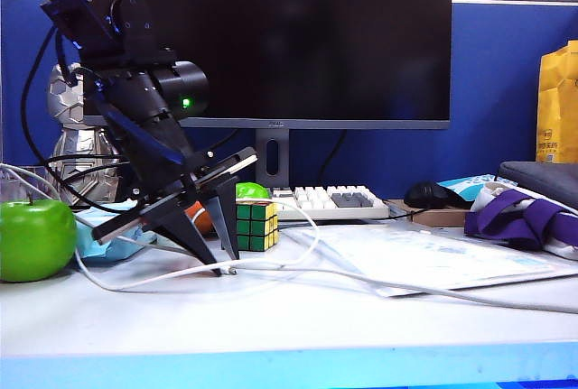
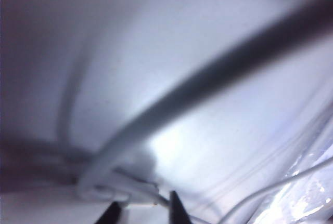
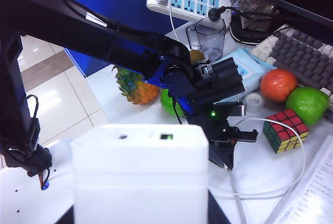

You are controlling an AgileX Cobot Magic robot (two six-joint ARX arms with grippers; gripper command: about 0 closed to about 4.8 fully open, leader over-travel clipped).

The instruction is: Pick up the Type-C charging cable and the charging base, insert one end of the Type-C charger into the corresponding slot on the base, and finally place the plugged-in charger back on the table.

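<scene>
So nearest the front edge of the desk [image 1: 271,335] there's the Type-C charging cable [image 1: 163,278], a thin white cord looping across the white top in front of the Rubik's cube [image 1: 256,225]. The left end effector [image 1: 222,261] is down on the desk just in front of the cube and a bit to the left of it, fingers pointing down with their tips at the cable's small plug end. In the left wrist view the two dark fingertips [image 2: 110,214] stand slightly apart either side of the white plug [image 2: 138,190], partly open, and it's too blurry to tell if they actually have it pinched.

The charging base [image 3: 139,174] is up off the desk, a white block filling the near part of the right wrist view, so the right end effector looks clamped on it, though its fingers are hidden behind the block. It doesn't show in the exterior view at all.

Left of the cube sits a green apple [image 1: 34,237]. Behind the cube there's the keyboard [image 1: 327,201], with a black mouse [image 1: 432,195] off to its right, then the monitor [image 1: 298,37] at the back.
</scene>
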